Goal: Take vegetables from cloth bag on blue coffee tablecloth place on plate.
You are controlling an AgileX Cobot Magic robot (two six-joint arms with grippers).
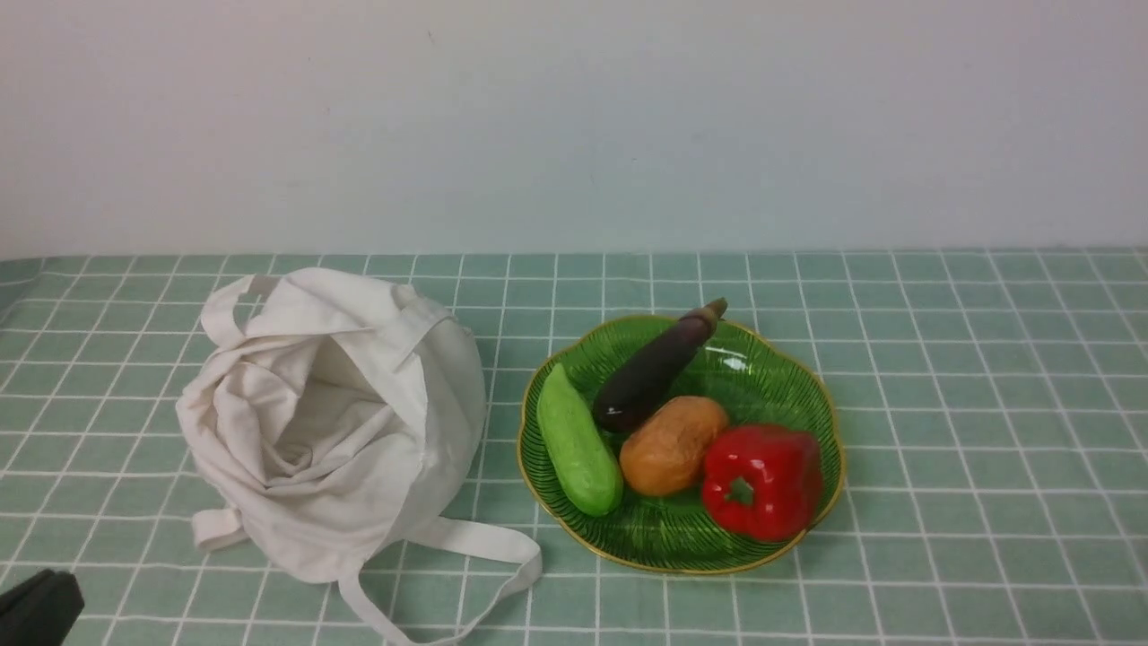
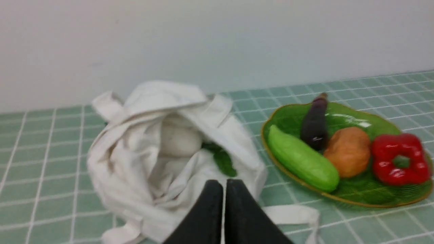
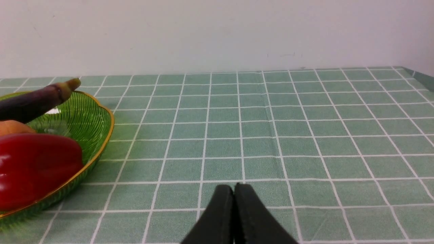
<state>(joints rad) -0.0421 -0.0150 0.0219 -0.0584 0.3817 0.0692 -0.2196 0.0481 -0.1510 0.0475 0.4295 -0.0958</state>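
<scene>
The off-white cloth bag lies slumped and open on the left of the checked tablecloth. To its right, the green plate holds a cucumber, an eggplant, a potato and a red pepper. My left gripper is shut and empty, hovering at the near side of the bag. A dark green leafy bit shows inside the bag's mouth. My right gripper is shut and empty, held well above bare cloth to the right of the plate.
A strap handle of the bag trails across the cloth toward the plate's near rim. A plain pale wall stands behind the table. A dark part of my left arm shows at the near left corner.
</scene>
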